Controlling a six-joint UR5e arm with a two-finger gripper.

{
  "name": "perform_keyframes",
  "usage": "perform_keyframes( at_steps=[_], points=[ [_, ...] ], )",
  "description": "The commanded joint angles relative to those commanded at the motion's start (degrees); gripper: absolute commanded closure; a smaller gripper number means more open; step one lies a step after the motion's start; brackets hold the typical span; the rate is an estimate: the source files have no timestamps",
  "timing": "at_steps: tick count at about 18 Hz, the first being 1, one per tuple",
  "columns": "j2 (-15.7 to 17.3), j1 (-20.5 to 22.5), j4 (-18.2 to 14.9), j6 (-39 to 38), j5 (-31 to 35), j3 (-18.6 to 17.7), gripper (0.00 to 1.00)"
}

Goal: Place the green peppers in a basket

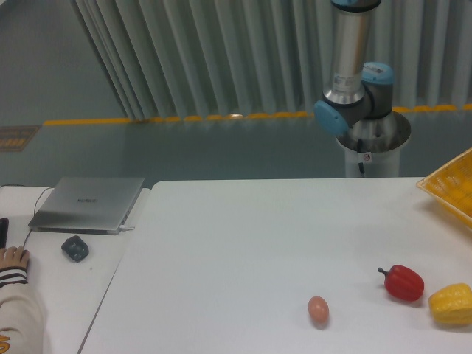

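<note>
White table (243, 243) taken as the landmark; everything below is placed against it.

Arm (352, 70): only the base column and the lower joints show, standing behind the table's far edge, right of centre. The upper links leave the picture at the top. Gripper is out of view, so whether its fingers are apart or closed cannot be told.

Basket (451, 189): bright yellow, slotted walls, cut off by the right border. Only one corner shows, at the table's far right edge. Its inside is only partly visible.

Green pepper: not seen anywhere on the table or elsewhere in view; its place cannot be told.

On the table, near the front right: red bell pepper (402, 282), stem pointing left. Just beside it to the right, near the table's right end, yellow bell pepper (451, 304), partly cut by the border; the two look close but whether they touch is unclear. Left of the red pepper, apart from it, a small tan egg (318, 309).

Left of the table, on a second, adjoining surface: closed silver laptop (88, 203), a dark grey mouse (74, 248) in front of it, and a person's hand (13, 257) in a striped sleeve at the left border.

Behind the table: grey floor with a yellow line (177, 118), then a pleated grey curtain (192, 51).
</note>
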Motion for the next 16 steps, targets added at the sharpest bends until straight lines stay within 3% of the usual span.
perform_keyframes(
  at_steps=[3,5,6,8,16],
  points=[
    [-0.6,0.7,0.2,2.1,0.1,0.0,0.59],
    [-0.7,0.7,0.2,2.1,0.1,0.0,0.5],
    [-0.7,0.6,0.2,2.1,0.1,-0.1,0.39],
    [-0.7,0.3,0.3,2.0,0.1,-0.2,0.01],
    [-0.4,-0.6,0.5,2.5,0.0,-0.3,0.0]
  ],
)
